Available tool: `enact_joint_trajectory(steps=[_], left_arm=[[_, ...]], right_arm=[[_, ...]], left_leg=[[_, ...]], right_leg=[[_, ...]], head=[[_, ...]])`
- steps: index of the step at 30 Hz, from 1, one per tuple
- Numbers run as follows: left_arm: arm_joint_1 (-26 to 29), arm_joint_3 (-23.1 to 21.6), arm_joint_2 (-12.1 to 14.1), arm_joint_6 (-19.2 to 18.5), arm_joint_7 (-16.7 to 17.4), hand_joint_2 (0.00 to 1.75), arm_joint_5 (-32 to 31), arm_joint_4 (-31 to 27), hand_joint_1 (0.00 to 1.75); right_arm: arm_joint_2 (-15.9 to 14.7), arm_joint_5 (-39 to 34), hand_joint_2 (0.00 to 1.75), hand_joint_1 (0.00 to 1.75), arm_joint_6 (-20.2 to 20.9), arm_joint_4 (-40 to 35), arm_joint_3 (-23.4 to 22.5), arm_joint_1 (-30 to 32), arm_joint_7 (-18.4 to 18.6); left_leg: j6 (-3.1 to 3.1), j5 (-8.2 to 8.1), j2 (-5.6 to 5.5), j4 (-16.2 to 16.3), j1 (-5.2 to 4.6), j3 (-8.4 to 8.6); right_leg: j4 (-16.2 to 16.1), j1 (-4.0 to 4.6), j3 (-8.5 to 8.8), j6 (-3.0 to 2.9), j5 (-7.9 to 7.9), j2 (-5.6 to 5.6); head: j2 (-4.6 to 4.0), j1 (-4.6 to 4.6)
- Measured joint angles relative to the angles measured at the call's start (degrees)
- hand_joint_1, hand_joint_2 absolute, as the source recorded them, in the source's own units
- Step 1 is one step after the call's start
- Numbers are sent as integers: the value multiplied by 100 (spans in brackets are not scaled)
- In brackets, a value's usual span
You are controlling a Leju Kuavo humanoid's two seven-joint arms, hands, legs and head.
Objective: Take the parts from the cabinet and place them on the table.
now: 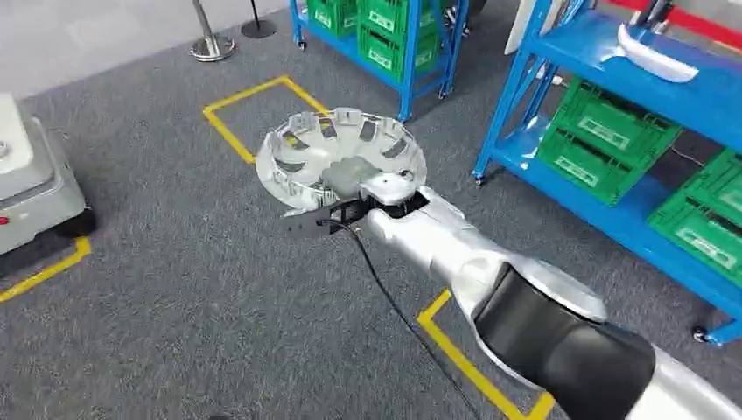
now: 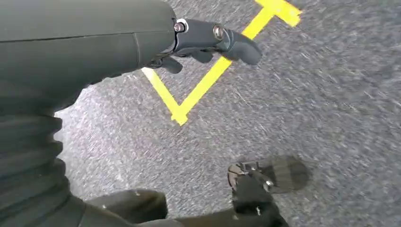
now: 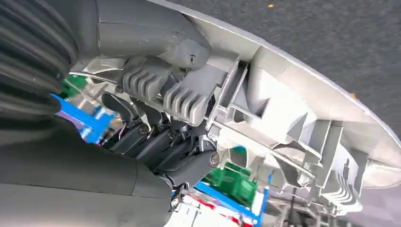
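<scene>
My right hand [image 1: 346, 188] grips a round silver wheel cover [image 1: 302, 149] by its near rim and holds it level above the grey carpet. In the right wrist view the thumb and dark fingers [image 3: 156, 142] clamp the ribbed grey inside of the wheel cover [image 3: 293, 123]. The left hand [image 2: 208, 40] hangs over the floor with its fingers loosely apart and nothing in them.
Blue shelving [image 1: 612, 61] with green crates [image 1: 604, 140] stands to the right, and a second blue rack [image 1: 385, 35] with green crates is at the back. A white part [image 1: 656, 57] lies on the upper shelf. A grey machine [image 1: 31, 184] sits at left. Yellow floor tape [image 1: 241, 109] marks the carpet.
</scene>
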Motion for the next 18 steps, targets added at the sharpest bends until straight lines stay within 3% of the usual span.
enact_joint_trajectory(steps=[1,2,3,4,6,7,8,9,10,11,12,13,14,16,17,18], left_arm=[[2,0,0,0,4,175,0,0,0],[12,0,-2,0,9,175,0,0,0],[4,2,0,0,13,175,0,0,0],[-12,2,-2,0,11,175,0,0,0],[-18,2,-13,0,9,175,0,0,0],[-13,2,-13,0,9,175,0,0,0],[-9,2,-13,-2,11,175,0,0,0],[-10,2,-13,-4,11,175,0,0,0],[-12,2,-15,-9,9,175,-2,0,0],[-12,2,-22,-15,11,175,-2,-2,0],[-14,2,-37,-20,9,175,-7,-2,0],[-24,2,-33,-20,9,175,-9,-2,0],[-24,2,-33,-29,11,175,-13,-2,0],[-14,2,-37,-55,13,175,-17,0,0],[-10,2,-28,-55,22,175,-17,0,0],[-10,2,-31,-55,30,175,-15,0,0]], right_arm=[[0,-2,175,164,0,0,0,-4,-9],[-2,-2,175,164,2,0,0,-3,-13],[-2,-2,175,164,4,0,0,-8,-33],[-4,0,175,164,5,2,0,-6,-33],[-11,35,175,164,9,4,0,7,-44],[-11,42,175,164,11,7,0,14,-42],[-11,42,175,164,13,7,0,15,-37],[-11,42,175,164,22,7,0,11,-39],[-11,44,175,164,26,7,0,4,-39],[-11,50,175,164,26,7,0,-11,-37],[-11,50,175,164,26,7,0,-30,-39],[-11,50,175,164,26,4,0,-57,-42],[-7,50,175,164,26,4,0,-77,-46],[13,57,175,164,31,4,0,-110,-46],[26,64,175,164,40,2,0,-124,-35],[37,66,175,164,57,0,0,-132,-46]], left_leg=[[44,14,-67,-17,5,9],[83,31,-121,-43,33,24],[112,37,-167,-45,38,20],[148,41,-214,-45,38,13],[166,46,-341,-44,24,3],[171,49,-408,-42,19,2],[170,51,-483,-40,18,3],[168,53,-560,-34,19,4],[160,58,-630,-27,19,7],[148,65,-695,-19,20,6],[113,79,-738,-14,12,-20],[68,97,-799,-11,14,-47],[27,124,-829,-31,36,-61],[-65,175,-942,-95,53,-65],[-72,153,-866,-70,56,-114],[-86,33,-559,70,12,-163]], right_leg=[[-3,-14,16,36,-26,-59],[78,-54,-10,88,-107,156],[317,-65,-121,90,-272,406],[721,-65,-309,89,-477,515],[1603,-55,-759,89,-806,583],[1804,-54,-882,84,-809,587],[1705,-54,-853,66,-672,589],[1356,-55,-700,41,-437,599],[869,-56,-468,11,-178,643],[365,-55,-224,-27,45,779],[107,-61,-109,-57,-8,998],[62,-56,-95,-18,30,924],[64,-31,-97,-21,34,882],[37,-10,-85,-79,64,787],[-44,-75,-51,-131,121,704],[-82,-62,-31,-174,134,661]], head=[[0,-2],[0,4],[-2,4],[0,11],[-2,13],[-2,13],[-2,13],[0,13],[0,15],[0,15],[0,9],[-2,4],[0,7],[0,13],[0,13],[0,-15]])
